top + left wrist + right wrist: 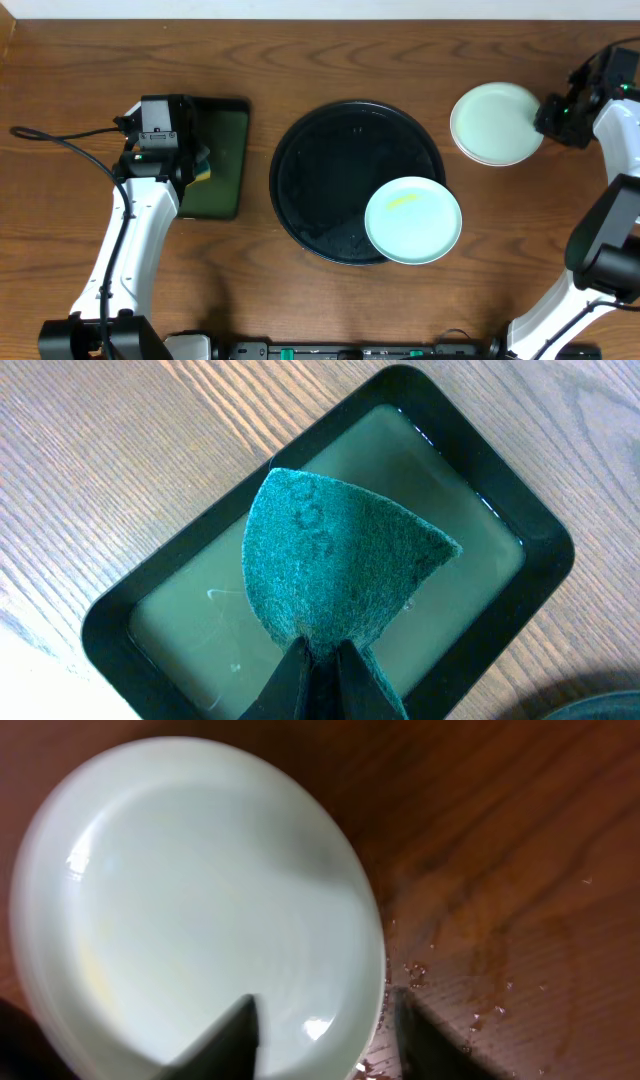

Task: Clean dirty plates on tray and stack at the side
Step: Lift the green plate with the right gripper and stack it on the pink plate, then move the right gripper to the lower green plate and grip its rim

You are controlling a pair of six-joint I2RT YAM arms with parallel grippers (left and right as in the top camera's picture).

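Underneath, brown wood-grain table [90,60] bears droplets [412,970] beside the plate [190,900].

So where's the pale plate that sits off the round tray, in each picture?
Overhead: the plate lies top right on the table.
Left wrist: not in it.
Right wrist: the plate fills the left and centre.
Shared landmark: the right tool at the plate's edge.

Stock counted: three plates, namely one smeared plate [413,220] and a stack of two [497,124]; one round tray [320,170]; one rectangular tray [228,150]; one green sponge [330,560].
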